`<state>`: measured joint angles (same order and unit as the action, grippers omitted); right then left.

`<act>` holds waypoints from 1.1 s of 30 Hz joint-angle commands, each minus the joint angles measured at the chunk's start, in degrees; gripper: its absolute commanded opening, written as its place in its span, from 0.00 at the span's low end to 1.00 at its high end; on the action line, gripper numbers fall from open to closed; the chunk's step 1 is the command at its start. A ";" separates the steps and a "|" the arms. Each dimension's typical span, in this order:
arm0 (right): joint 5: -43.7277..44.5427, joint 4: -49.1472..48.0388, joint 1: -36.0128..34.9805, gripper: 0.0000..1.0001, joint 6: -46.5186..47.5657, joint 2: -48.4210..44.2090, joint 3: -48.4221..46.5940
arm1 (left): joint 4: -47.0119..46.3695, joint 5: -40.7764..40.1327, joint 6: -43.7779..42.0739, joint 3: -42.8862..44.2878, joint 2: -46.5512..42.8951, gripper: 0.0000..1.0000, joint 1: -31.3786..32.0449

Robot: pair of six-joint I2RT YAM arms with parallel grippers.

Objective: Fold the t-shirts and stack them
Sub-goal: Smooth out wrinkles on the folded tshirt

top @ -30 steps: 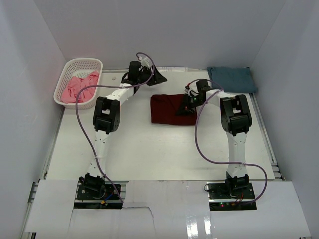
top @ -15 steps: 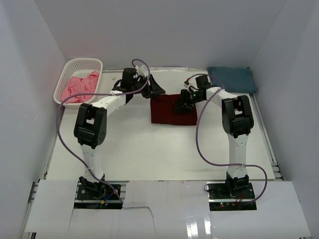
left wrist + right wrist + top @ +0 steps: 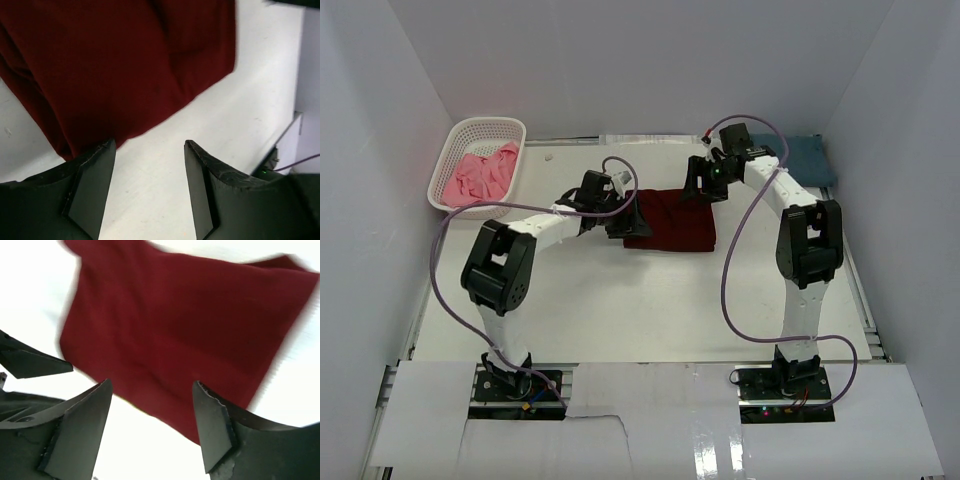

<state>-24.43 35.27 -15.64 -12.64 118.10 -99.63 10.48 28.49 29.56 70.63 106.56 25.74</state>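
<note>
- Pink shirt (image 3: 480, 176) first: where is it?
- Bunched in the white basket (image 3: 486, 123), at the far left corner of the table (image 3: 650, 310).
- And the left arm (image 3: 535, 226)?
- It rises from its base at the near edge to a raised elbow. From there the forearm runs low, to the right and away, towards the middle of the table.
- What about the left gripper (image 3: 148, 150)?
- Its jaws stand apart and hold nothing; bare table shows between them. It points at the left edge of the maroon shirt (image 3: 675, 226), and in the wrist view one fingertip sits right at the cloth's border. I cannot tell whether it touches.
- How does the maroon shirt lie?
- Flat on the table at mid-width, a rough rectangle, with layered folds showing along the edge nearest the left gripper.
- Now the right arm (image 3: 802, 250).
- It stands tall from its base, elbow high on the right. The forearm then reaches back and to the left, so the wrist hangs over the far right part of the maroon shirt.
- And the right gripper (image 3: 152, 386)?
- It is above the cloth with its jaws spread wide, gripping nothing. The wrist view is blurred, but the shirt plainly lies below the fingers, not between them.
- Last, the blue shirt (image 3: 816, 160)?
- At the far right corner, folded flat, partly hidden behind the right arm and well apart from the maroon shirt.
</note>
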 commanded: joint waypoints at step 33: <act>31.37 14.57 -9.33 0.74 2.71 6.00 -11.37 | 18.17 -9.77 -3.28 0.38 4.71 0.67 6.96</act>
<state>5.67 50.04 -26.24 -9.50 129.40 -110.78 22.50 20.99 26.92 73.12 111.20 32.16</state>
